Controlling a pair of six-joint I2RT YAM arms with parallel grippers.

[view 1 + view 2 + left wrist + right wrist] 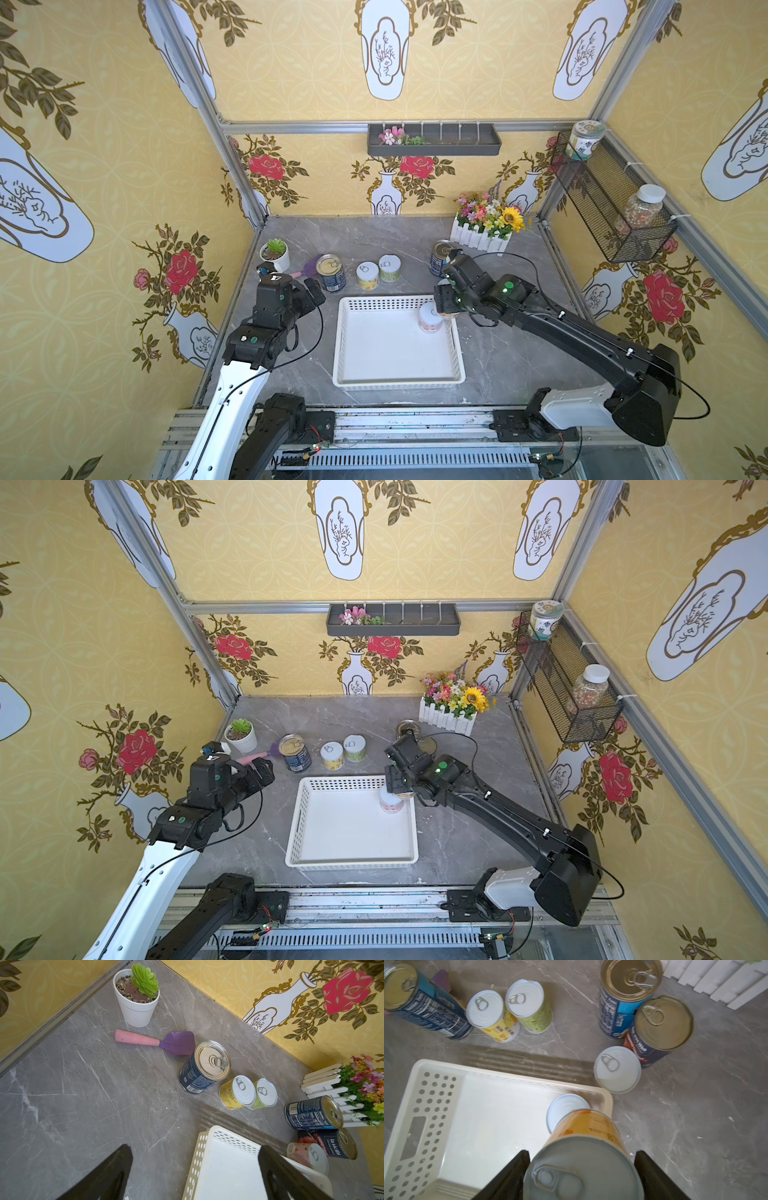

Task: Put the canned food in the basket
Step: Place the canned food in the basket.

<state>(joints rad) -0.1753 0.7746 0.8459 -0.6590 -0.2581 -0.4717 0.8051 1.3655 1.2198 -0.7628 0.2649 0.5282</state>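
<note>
Canned food is mid-placement: the right gripper [581, 1154], jaws part-way closed around a short orange-labelled can [583, 1167], holds it at the lower centre of the right wrist view, above the white basket [436, 1105] and nearly over a pink-labelled can [430, 322] standing in the basket's upper right corner. Six more cans [617, 1070] stand on the table [291, 365] beyond the basket's top edge. Next, the held can likely needs lowering onto bare floor beside the pink one before release; the left gripper [195, 1148], spread wide and empty, hovers left of the basket.
</note>
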